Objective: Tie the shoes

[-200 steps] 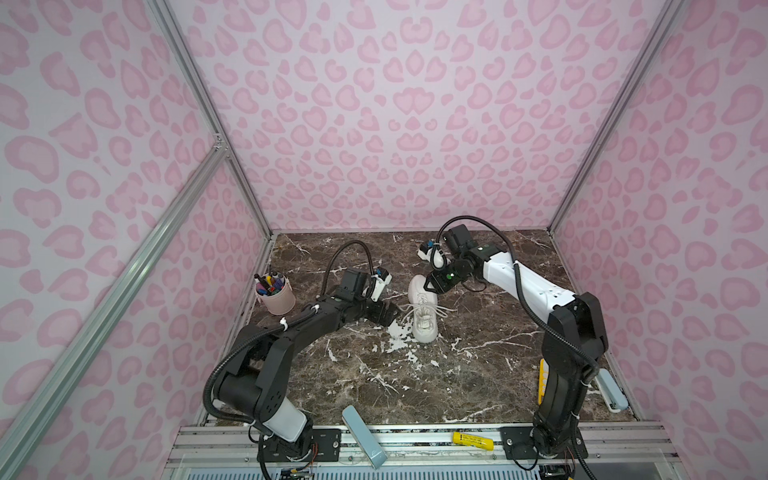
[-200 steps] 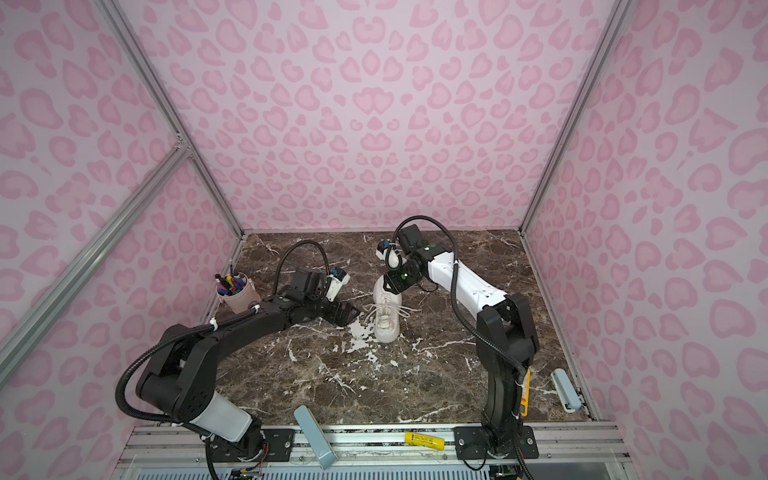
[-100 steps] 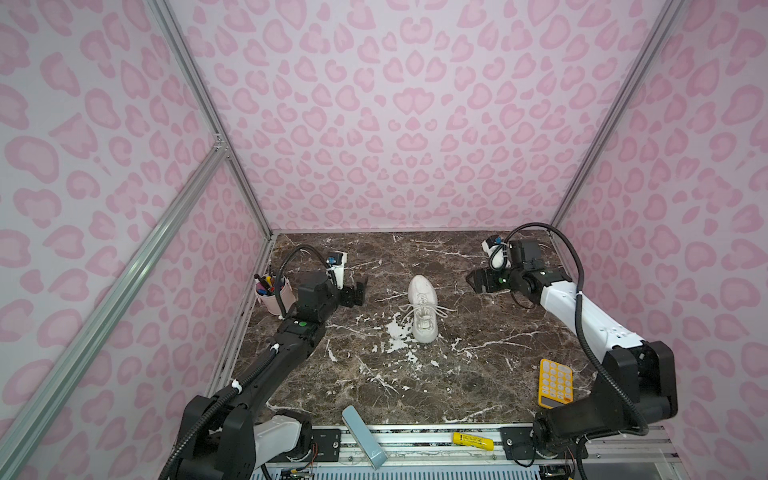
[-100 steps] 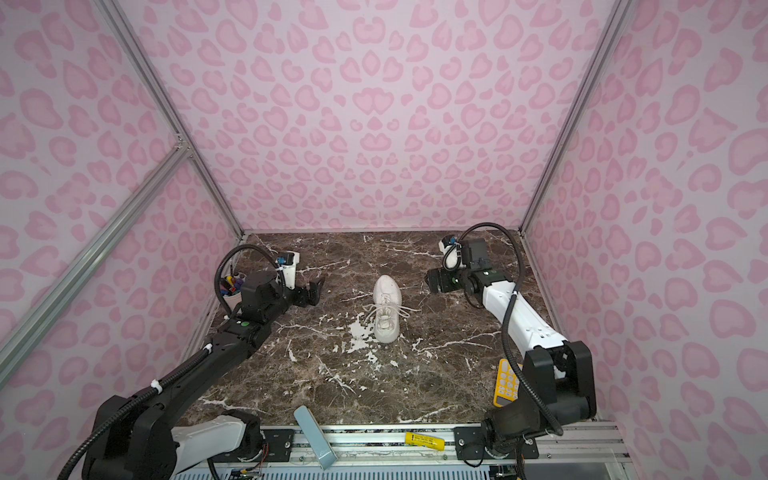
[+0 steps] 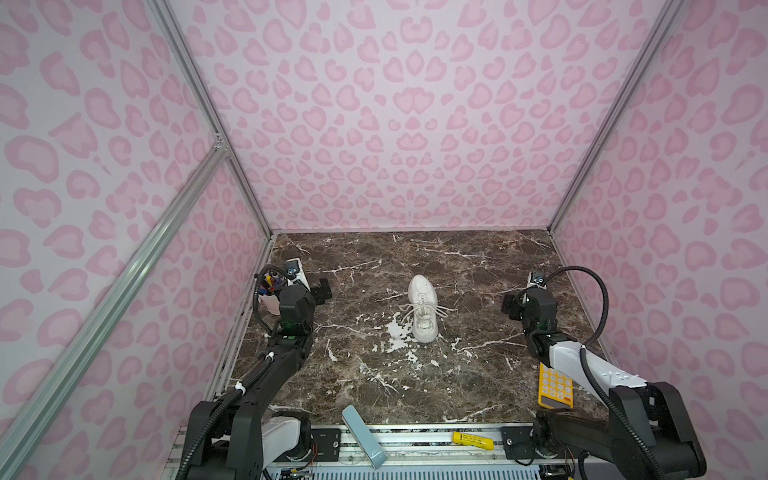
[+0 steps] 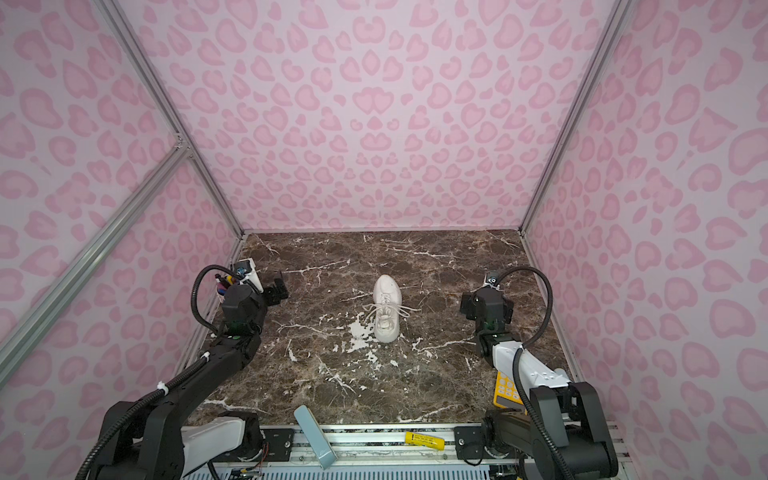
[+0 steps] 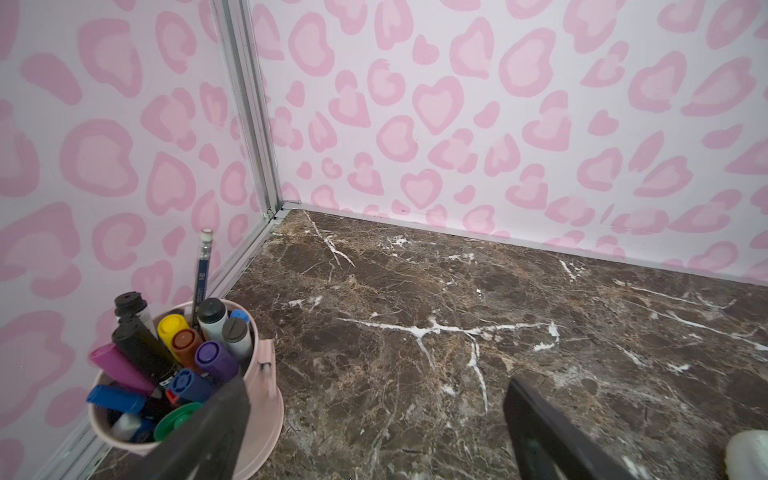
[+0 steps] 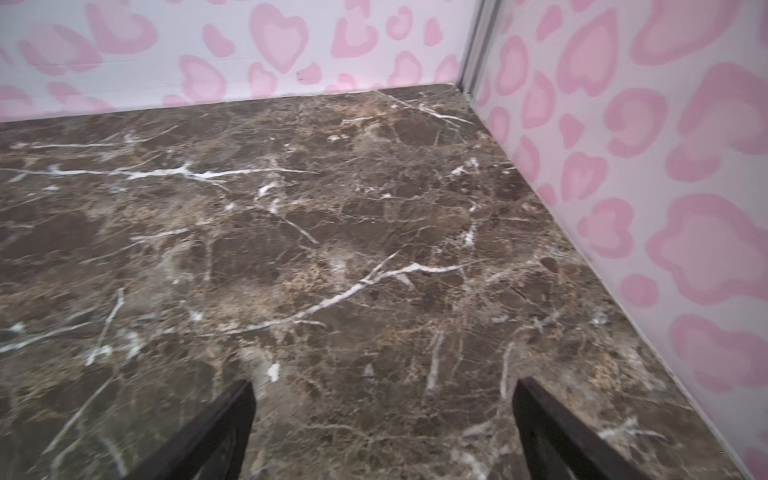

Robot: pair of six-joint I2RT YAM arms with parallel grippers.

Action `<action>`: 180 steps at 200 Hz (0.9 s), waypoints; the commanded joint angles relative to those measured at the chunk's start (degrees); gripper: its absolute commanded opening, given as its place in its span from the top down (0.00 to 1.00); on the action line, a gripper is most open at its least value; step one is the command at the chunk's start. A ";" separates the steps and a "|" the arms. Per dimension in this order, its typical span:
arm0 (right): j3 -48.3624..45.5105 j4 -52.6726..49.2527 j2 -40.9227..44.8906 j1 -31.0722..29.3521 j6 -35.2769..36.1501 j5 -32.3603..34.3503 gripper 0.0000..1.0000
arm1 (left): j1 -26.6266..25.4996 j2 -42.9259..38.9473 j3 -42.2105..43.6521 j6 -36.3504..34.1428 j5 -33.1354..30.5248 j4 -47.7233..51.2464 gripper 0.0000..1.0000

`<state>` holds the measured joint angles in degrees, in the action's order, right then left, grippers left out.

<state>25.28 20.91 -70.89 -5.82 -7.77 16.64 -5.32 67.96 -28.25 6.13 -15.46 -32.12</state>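
The white sneaker (image 5: pixel 423 309) lies near the middle of the brown marble worktop (image 5: pixel 415 374), sole down, toe toward the back edge and heel toward the front. In both top views its thin white laces (image 5: pixel 442 311) splay out to either side across the tongue; whether they form a knot is too fine to tell. Neither arm touches it. The left gripper (image 5: pixel 322 291) sits well apart from the shoe near the worktop's left edge, pointing toward the back wall, while the right gripper (image 5: pixel 509 305) hangs near the right edge, also well clear. The sneaker lies between the two, roughly level with both. In the left wrist view the left gripper (image 7: pixel 374 399) has its dark fingers (image 7: pixel 216 432) spread wide with only bare marble between them. The right wrist view shows the same for the right gripper (image 8: pixel 384 386), jaws wide apart and holding nothing. Just beside the left gripper, against the left edge, stands a pink cup (image 7: pixel 259 399) packed with markers (image 7: pixel 216 359) and a pencil (image 7: pixel 202 270). A yellow calculator (image 5: pixel 555 386) lies near the front right corner, partly under the right arm. At the front edge a blue-grey case (image 5: pixel 362 436) overhangs the rail, with a yellow marker (image 5: pixel 473 440) lying on the rail itself.
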 commanded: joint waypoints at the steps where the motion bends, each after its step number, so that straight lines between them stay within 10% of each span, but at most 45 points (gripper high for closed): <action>1: -2.29 13.64 -1.39 0.59 2.96 5.92 0.02 | 0.40 2.16 1.46 -2.80 -4.40 -7.12 0.03; 121: -10.49 38.56 -12.28 3.12 3.88 1.74 0.02 | 6.66 16.01 14.06 -3.49 14.22 -32.69 0.03; 180: -6.79 38.56 -18.16 2.50 6.88 -3.38 0.02 | 7.36 16.09 8.71 -3.62 15.75 -22.01 0.03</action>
<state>16.51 57.71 -88.09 -3.01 -2.94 15.84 1.74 83.77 -18.04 2.33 -0.23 -55.77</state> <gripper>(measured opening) 0.984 0.970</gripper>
